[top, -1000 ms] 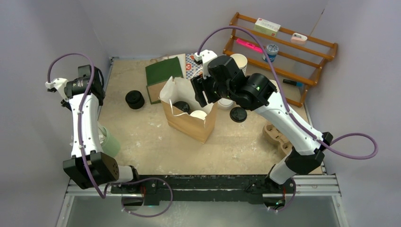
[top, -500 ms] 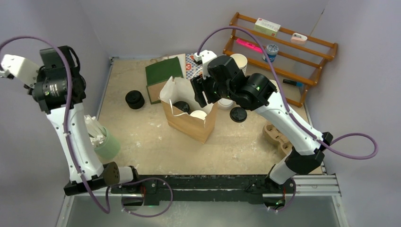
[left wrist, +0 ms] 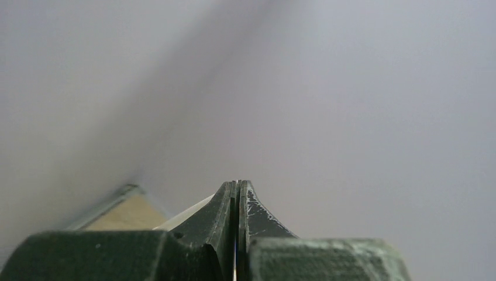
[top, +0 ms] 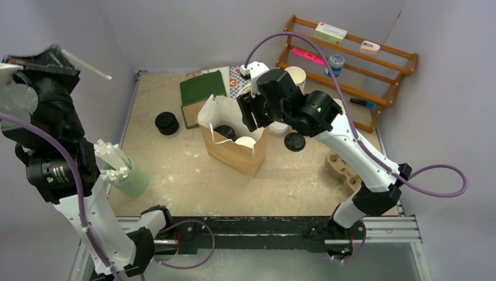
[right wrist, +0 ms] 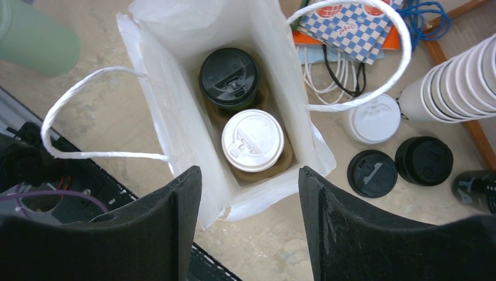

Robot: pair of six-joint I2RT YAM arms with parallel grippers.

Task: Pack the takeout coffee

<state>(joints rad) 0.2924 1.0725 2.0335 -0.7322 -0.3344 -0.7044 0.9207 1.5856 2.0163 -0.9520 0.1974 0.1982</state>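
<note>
Right pincer [right wrist: 250, 174] over two lidded cups [right wrist: 252, 140]

light: bright, even, soft from overhead | shadows: faint, soft-edged beside the paper bag [top: 234, 155] | left wrist view: wall [left wrist: 362, 88] a hazy grey blur | right wrist view: near fingers [right wrist: 175, 234] dark, soft; bag interior crisp

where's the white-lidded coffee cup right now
In the right wrist view the white-lidded cup stands inside the open paper bag at mid-table, right beside the black-lidded cup.
</note>
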